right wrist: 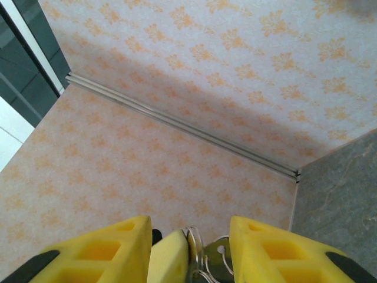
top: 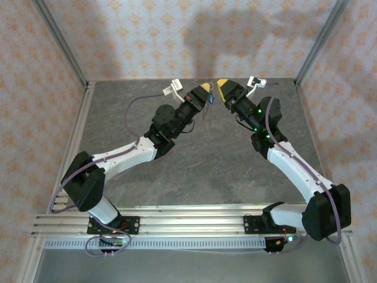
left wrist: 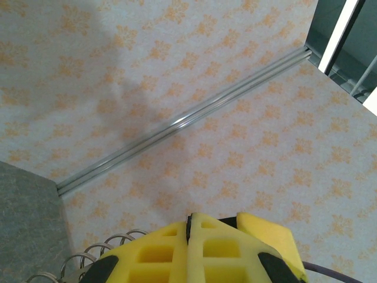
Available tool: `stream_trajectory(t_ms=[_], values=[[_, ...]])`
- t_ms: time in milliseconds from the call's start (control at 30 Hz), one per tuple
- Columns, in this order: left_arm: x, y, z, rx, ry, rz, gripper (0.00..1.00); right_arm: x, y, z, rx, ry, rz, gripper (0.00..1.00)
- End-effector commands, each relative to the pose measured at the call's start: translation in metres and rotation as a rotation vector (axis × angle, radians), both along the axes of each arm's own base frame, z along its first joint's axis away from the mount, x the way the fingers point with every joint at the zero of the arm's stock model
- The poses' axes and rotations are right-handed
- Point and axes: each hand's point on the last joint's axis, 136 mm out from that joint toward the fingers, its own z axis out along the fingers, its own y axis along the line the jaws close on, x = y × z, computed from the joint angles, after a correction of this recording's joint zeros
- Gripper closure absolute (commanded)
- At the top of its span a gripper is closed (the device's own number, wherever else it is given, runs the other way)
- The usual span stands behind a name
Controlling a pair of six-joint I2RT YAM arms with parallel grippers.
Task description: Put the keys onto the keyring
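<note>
Top external view: the left gripper is raised above the grey surface, towards the patterned back wall. The right gripper faces the left gripper tip to tip, just beside it. The key, seen as a small blue spot, hangs just below the tip of the left gripper, clear of the surface.

Left wrist view: the left gripper has its yellow fingers pressed together, leaving only a thin seam. The keyring is pinched in that seam. A coil of bright wire curves out beside the left gripper.

Right wrist view: the right gripper has its yellow fingers standing apart, moderately wide, and they grip nothing. The yellow tip of the left gripper sits in the gap between them. The keyring, a thin pale loop, lies against that tip. Just beside the left gripper, on the far side of the loop, is a small silver tab with a hole in it. Whether the tab belongs to the key cannot be told.
</note>
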Motion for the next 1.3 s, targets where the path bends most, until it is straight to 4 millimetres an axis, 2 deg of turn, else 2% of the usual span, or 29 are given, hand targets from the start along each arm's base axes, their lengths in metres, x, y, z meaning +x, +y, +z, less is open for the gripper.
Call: stream_trajectory(t_ms=[0,333,667,1267], values=[[-0.01,0.012,0.025,-0.069,-0.054,0.019,1.0,-0.003,0.003,0.028,0.027,-0.083,-0.002,0.61],[-0.011,0.013,0.026,-0.071,-0.055,0.017,1.0,-0.002,0.015,0.024,0.02,-0.076,0.025,0.64],[-0.01,0.013,0.025,-0.066,-0.054,0.02,1.0,-0.002,0.023,0.017,0.01,-0.062,0.054,0.77],[-0.008,0.011,0.021,-0.064,-0.046,0.018,1.0,-0.006,0.03,0.016,-0.001,-0.066,0.098,0.9]])
